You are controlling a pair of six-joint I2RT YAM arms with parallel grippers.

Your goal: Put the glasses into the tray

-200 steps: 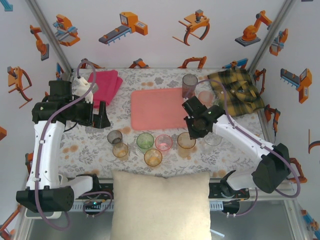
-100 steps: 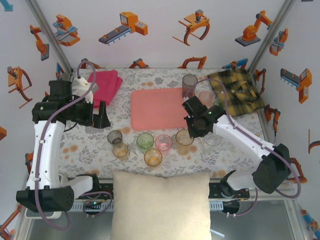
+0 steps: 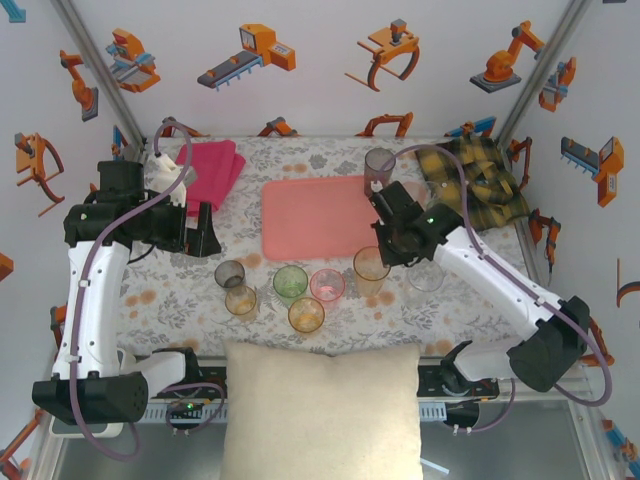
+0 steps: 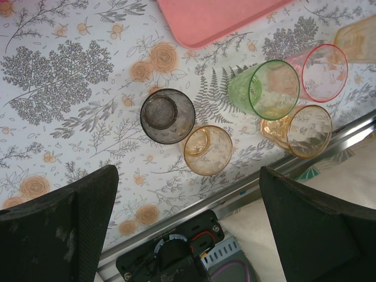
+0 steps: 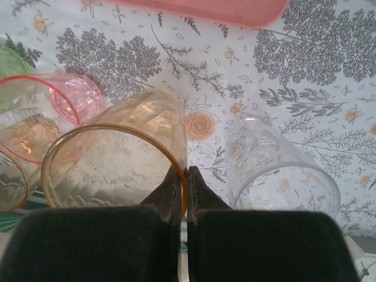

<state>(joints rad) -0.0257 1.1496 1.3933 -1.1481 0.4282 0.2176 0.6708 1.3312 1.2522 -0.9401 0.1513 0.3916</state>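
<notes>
Right gripper (image 5: 183, 175) clamped tight on the rim of a transparent amber tumbler (image 5: 132, 138), clear glass tumbler (image 5: 282, 173) just beside on the floral worktop (image 5: 329, 70), flat salmon-pink rectangular tray (image 3: 315, 215) beyond, toward the far edge.

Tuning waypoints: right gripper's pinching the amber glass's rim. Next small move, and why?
Probably lift straight up a little: the right gripper is shut on the rim of the amber glass, the pink glass stands close beside it, and the tray lies beyond.
</notes>
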